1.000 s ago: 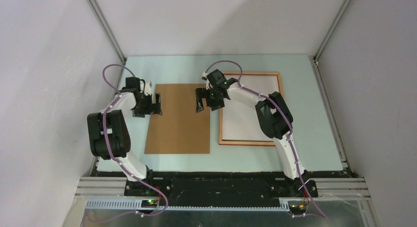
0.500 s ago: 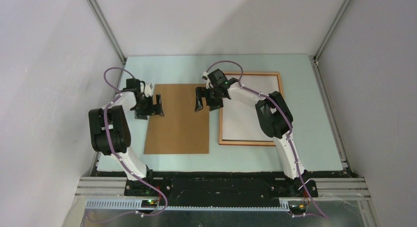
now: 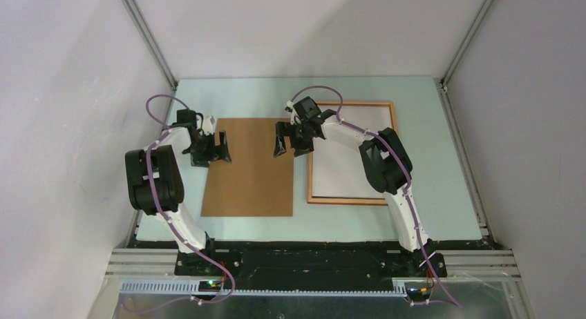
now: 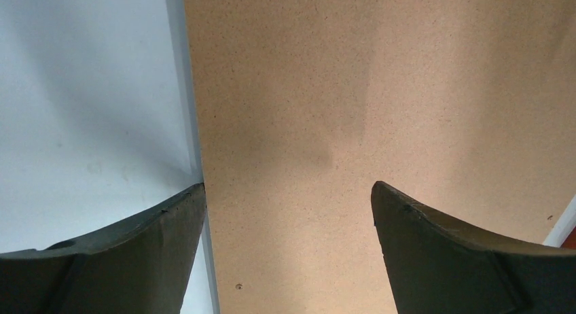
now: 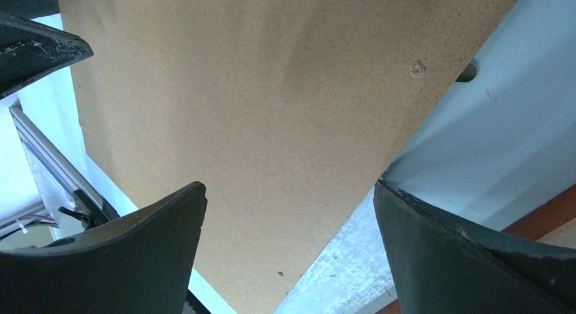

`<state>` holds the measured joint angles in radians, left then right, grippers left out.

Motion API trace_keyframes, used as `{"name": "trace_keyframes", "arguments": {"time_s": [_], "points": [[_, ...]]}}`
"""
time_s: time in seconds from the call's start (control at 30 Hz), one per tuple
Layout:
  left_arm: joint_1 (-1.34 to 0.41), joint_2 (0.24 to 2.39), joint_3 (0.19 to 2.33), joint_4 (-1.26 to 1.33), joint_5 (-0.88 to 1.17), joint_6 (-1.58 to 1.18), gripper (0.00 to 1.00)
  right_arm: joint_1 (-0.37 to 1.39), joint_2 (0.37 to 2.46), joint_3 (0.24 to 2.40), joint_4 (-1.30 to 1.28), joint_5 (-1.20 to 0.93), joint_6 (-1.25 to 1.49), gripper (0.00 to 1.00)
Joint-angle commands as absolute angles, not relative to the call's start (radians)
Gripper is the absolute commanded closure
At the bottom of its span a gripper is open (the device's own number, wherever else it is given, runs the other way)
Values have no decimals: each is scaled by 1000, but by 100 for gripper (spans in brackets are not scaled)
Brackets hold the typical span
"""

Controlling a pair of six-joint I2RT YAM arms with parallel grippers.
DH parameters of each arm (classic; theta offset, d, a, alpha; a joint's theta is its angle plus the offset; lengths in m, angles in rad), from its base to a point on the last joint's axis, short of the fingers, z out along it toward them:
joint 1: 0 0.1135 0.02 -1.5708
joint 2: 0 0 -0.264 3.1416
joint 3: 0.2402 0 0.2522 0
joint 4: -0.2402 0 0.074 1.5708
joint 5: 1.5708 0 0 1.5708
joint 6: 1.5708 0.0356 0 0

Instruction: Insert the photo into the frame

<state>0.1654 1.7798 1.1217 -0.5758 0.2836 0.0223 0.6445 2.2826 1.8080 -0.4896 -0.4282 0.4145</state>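
The orange-brown wooden frame (image 3: 345,201) lies flat at the right of the table. A plain white sheet (image 3: 349,168), which looks like the photo's white back, fills it. The flat brown backing board (image 3: 252,174) lies to its left. My left gripper (image 3: 222,146) is open over the board's far left edge, which runs by my left finger in the left wrist view (image 4: 288,192). My right gripper (image 3: 283,139) is open over the board's far right edge, board (image 5: 258,110) under one finger and table under the other. A corner of the frame (image 5: 551,208) shows there.
The pale blue-green table (image 3: 442,195) is walled by grey panels at the back and sides. Black arm bases and a metal rail run along its near edge. The left gripper's finger (image 5: 34,49) shows at the top left of the right wrist view.
Both grippers have stayed almost where they were over the board. The board's near end has shifted a little to the left. Both stay open.
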Motion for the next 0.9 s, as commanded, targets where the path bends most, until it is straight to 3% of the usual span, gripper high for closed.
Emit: {"name": "trace_keyframes", "arguments": {"time_s": [0.0, 0.87], "points": [[169, 1807, 1122, -573, 369, 10, 4, 647, 2316, 1795, -488, -462, 423, 3], [171, 1585, 1104, -618, 641, 76, 6, 623, 2322, 1799, -466, -591, 425, 3]]}}
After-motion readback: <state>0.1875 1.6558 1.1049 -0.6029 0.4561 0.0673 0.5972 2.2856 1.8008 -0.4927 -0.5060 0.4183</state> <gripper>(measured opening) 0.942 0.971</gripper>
